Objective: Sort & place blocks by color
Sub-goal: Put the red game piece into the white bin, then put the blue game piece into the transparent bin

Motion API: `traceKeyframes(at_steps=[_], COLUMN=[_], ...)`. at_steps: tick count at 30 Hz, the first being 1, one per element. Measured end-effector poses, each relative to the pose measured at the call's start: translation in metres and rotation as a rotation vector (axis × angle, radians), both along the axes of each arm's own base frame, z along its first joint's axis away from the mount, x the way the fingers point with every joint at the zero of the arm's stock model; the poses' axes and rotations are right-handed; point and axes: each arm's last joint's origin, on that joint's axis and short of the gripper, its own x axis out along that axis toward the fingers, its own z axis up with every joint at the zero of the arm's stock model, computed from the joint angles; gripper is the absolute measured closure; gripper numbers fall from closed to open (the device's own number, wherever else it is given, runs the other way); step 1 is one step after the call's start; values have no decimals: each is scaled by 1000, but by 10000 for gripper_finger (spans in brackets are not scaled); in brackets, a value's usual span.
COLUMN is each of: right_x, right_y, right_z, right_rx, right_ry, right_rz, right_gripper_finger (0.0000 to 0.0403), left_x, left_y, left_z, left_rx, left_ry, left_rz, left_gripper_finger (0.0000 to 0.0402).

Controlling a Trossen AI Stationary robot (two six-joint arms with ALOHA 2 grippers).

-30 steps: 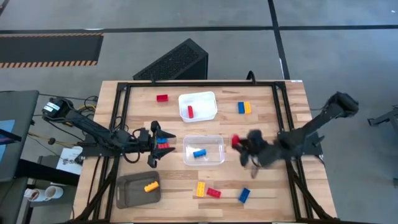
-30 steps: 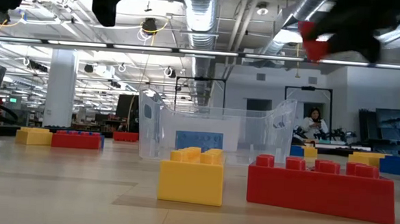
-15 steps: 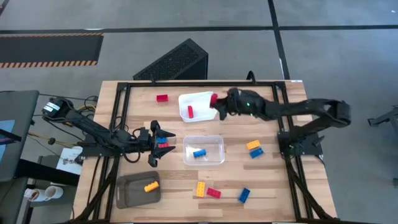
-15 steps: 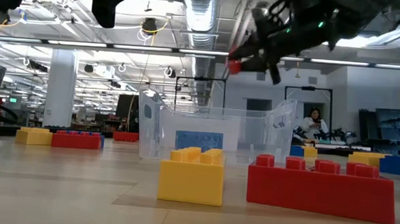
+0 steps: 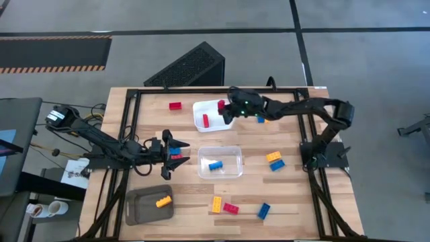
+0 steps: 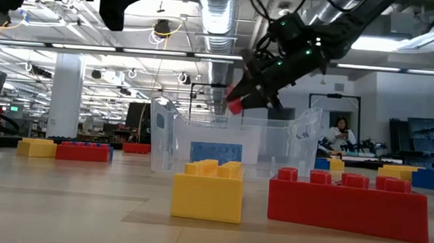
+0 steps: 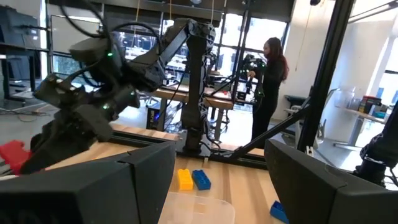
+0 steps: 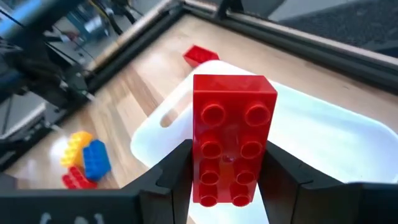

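My right gripper (image 5: pixel 225 109) is shut on a red block (image 8: pixel 233 124) and holds it above the white tray (image 5: pixel 215 124), near the tray's far right corner. A second red block (image 5: pixel 205 120) lies in that tray. The clear tray (image 5: pixel 232 151) at the table's middle holds a blue block (image 5: pixel 215 165). The grey tray (image 5: pixel 138 205) at the near left holds a yellow block (image 5: pixel 162 201). My left gripper (image 5: pixel 169 156) waits open, left of the clear tray, with nothing between its fingers. My right gripper pinches the red block's two long sides (image 8: pixel 200 171) between its two fingers, at the end nearest the wrist. The fingers come from the table's right, slanting down, and lie along the block. The block sticks out past the fingertips, studs up, lifted clear over the white tray.
Loose blocks lie on the wood: a red one (image 5: pixel 175 105) at the far left, a yellow and blue pair (image 5: pixel 274 160) right of the clear tray, and yellow (image 5: pixel 216 204), red (image 5: pixel 230 208) and blue (image 5: pixel 263 211) near the front edge. A few blocks (image 8: pixel 84 158) sit below my left gripper.
My right gripper has swung from right of the clear tray toward the table's far edge and then left, carrying the red block clear of the table. It now hangs over the white tray.
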Motion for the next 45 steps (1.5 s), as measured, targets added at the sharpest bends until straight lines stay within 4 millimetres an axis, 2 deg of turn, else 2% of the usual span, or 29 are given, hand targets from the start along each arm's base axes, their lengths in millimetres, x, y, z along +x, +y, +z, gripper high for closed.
traceKeyframes(at_steps=[3,7,12,16,21,24,31,35,40,45], right_x=[4,6,-2,-14,-35,-51,-88,-101,-112,-127], right_y=[-2,1,4,15,52,78,120,147,178,197], right_z=[0,4,14,33,61,69,56,47,45,47], right_rx=[-4,-5,3,-22,-97,-103,20,100,139,89], right_ry=[34,39,58,86,171,269,609,758,813,845], right_rz=[13,23,25,48,146,137,52,32,19,18], right_gripper_finger=[232,192,137,123,122,122,122,122,122,122], left_x=[0,0,0,0,0,0,0,0,0,1], left_y=[0,0,0,0,0,0,0,0,0,0], left_z=[-1,-2,-2,-2,-3,-3,-3,-3,-4,-4], left_rx=[-3,-10,-16,-48,-52,-52,-84,-92,-90,-89], left_ry=[9,19,17,16,25,28,25,24,30,33], left_rz=[-1,-1,-3,-7,-8,-8,-13,-17,-17,-17], left_gripper_finger=[165,165,165,165,165,165,165,165,165,165])
